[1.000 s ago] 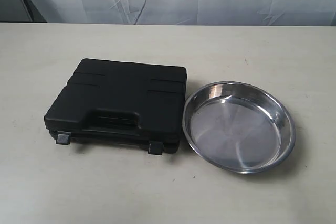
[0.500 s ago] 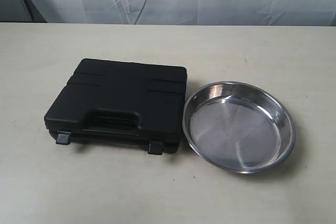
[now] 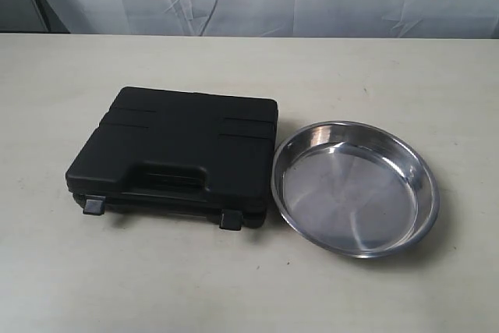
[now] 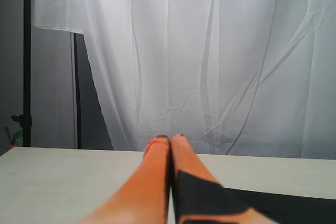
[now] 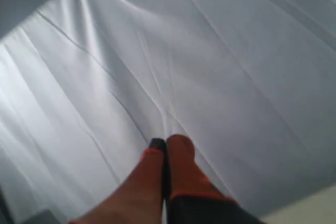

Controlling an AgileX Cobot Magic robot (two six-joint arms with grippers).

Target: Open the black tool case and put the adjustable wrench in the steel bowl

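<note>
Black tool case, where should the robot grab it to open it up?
Probably the near front edge of the flat black plastic tool case, beside its moulded handle. The two latches sit on that side, so it likely opens there. Come from the camera side, hooking under that edge.

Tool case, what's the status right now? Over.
Left gripper shut, empty; right gripper shut, empty. Black tool case closed; adjustable wrench not in sight. Steel bowl empty, beside the case. Nothing blocking either.
</note>
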